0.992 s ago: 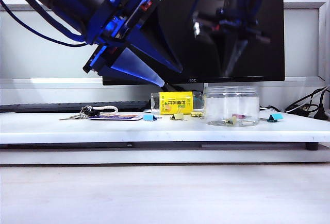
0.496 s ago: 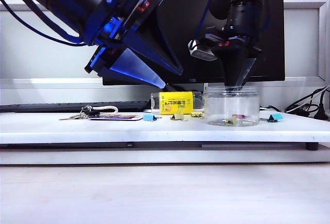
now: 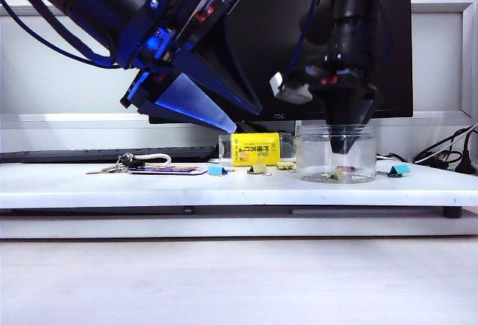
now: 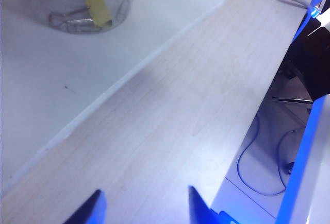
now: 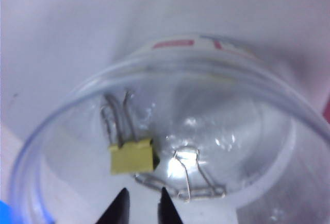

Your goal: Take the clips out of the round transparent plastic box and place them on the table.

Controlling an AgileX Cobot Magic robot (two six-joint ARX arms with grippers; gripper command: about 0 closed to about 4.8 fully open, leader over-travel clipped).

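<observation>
The clear, round jar (image 3: 337, 153), smooth-walled with a ridged rim, stood upright on the flat white tabletop (image 3: 224, 187). Inside lay a small yellow clip (image 5: 132, 157), its silver wire handles pointing away from the right hand (image 5: 142, 203). That hand hung straight down into the jar's mouth, fingers slightly parted, grasping nothing. The left hand (image 4: 144, 206) hovered tilted, partly open, empty.

One clear jar (image 3: 336, 153), three yellow clips (image 3: 258, 168), two blue clips (image 3: 399, 169), one clear bottle with a yellow label (image 3: 255, 149)
</observation>
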